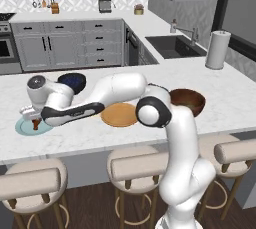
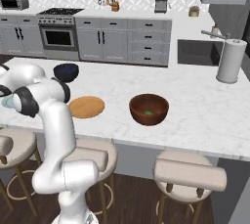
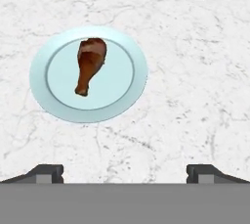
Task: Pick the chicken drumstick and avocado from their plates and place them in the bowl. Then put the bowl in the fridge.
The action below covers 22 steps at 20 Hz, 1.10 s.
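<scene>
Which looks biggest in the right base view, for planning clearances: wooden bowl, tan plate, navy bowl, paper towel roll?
1. Paper towel roll
2. Wooden bowl
3. Tan plate, close to the wooden bowl in width but flat
4. Navy bowl, farther away, so unsure

The arm reaches left over the counter (image 1: 100, 133), its gripper (image 1: 34, 114) above the blue plate (image 1: 25, 127) holding the drumstick (image 1: 35, 123). The wooden plate (image 1: 119, 115) lies between it and the brown bowl (image 1: 189, 100).

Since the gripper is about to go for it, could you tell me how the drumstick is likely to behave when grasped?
The drumstick looks stiff, so it should keep its shape. Its rounded meaty end tapers to a thin bone, so pads may slip toward the bone. Lying flat on the smooth blue plate, it could slide or pivot if nudged off-centre.
</scene>
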Motion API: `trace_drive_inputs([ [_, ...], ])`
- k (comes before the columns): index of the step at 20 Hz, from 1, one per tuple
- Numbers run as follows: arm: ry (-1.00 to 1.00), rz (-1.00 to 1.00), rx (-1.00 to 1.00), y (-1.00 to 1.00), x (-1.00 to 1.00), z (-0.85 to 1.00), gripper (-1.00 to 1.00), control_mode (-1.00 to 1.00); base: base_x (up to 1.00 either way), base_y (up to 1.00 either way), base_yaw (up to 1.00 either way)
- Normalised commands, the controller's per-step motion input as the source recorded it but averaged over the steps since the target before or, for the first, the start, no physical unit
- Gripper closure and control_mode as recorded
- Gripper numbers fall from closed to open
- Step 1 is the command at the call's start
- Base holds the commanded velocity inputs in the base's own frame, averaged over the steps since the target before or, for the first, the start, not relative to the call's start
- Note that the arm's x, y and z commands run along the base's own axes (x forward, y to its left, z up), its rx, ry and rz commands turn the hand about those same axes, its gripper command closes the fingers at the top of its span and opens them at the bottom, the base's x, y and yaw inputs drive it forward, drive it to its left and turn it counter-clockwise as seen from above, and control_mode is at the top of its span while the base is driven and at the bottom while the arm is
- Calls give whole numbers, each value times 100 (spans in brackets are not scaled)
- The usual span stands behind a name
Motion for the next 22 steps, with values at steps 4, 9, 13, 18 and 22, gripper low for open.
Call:
trace_drive_inputs([
  [4, 0, -4, 1, 17, 43, -18, -100, -100, 0, 0, 0],
  [9, 4, -3, 1, 22, 34, -41, -100, -100, 0, 0, 0],
  [13, 0, -3, 1, 15, 37, -14, -100, -100, 0, 0, 0],
  [18, 6, -2, 0, 8, 28, -21, -100, -100, 0, 0, 0],
  [22, 10, 0, 0, 3, 5, -21, -100, -100, 0, 0, 0],
])
